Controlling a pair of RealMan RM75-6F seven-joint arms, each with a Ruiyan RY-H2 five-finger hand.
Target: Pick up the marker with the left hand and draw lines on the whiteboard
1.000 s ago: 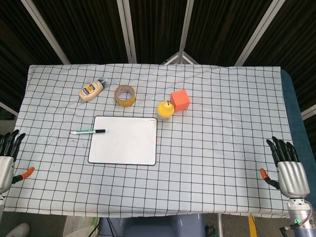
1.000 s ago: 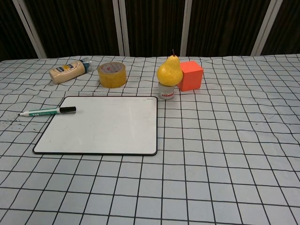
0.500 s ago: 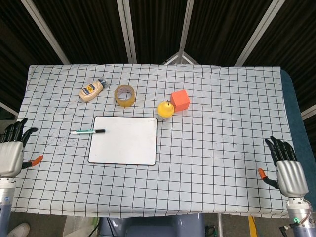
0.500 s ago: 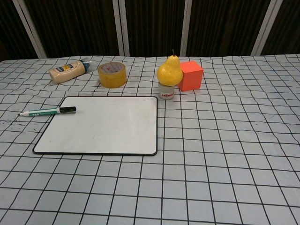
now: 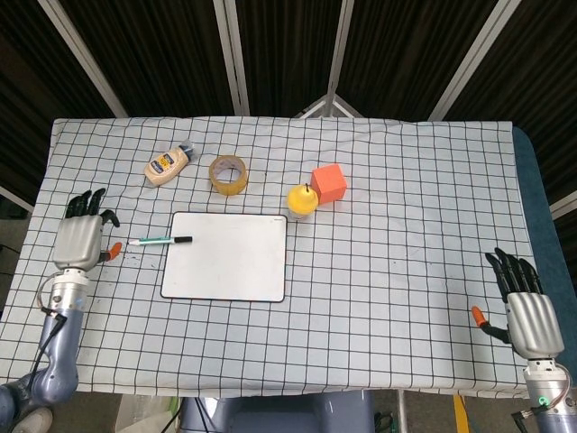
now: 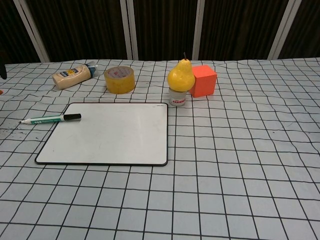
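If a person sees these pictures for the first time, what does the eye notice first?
Probably the white whiteboard in the middle of the checkered table, with the marker lying across its left edge. Behind it the yellow pear and orange cube stand out. The left robot hand hovers just left of the marker.

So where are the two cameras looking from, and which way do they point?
Head view: up high, looking almost straight down at the table; the left hand shows beside the marker, the right hand near the right edge.
Chest view: low at the table's near side, looking across it toward the dark wall; only a dark sliver at the left edge may be the robot.
Both show: marker, whiteboard, tape roll, pear, orange cube, bottle.
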